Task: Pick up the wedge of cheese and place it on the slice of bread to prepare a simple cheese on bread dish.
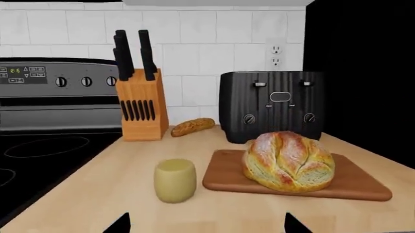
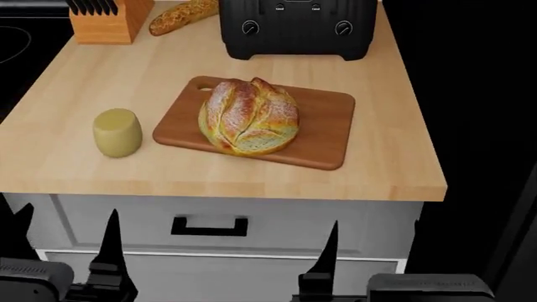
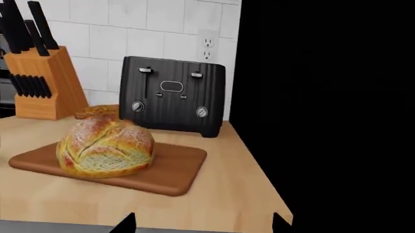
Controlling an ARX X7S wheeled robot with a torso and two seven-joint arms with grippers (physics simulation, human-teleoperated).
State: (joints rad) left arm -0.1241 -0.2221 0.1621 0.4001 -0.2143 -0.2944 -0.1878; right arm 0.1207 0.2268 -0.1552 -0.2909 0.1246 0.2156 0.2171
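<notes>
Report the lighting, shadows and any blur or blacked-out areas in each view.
Head view: even, soft light, faint shadow under the round loaf and cheese, sharp throughout, black void at right. Left wrist view: slightly soft render, no glare on the toaster. Right wrist view: nearly half the frame is plain black; the cutting board is evenly lit.

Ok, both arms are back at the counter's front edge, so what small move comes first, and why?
Probably ease the left gripper forward and up toward the wedge of cheese. It stands free on the counter, to the left of the cutting board that holds the slice of bread, so the left arm looks nearer. Both grippers look open and empty, below the counter's edge.
</notes>
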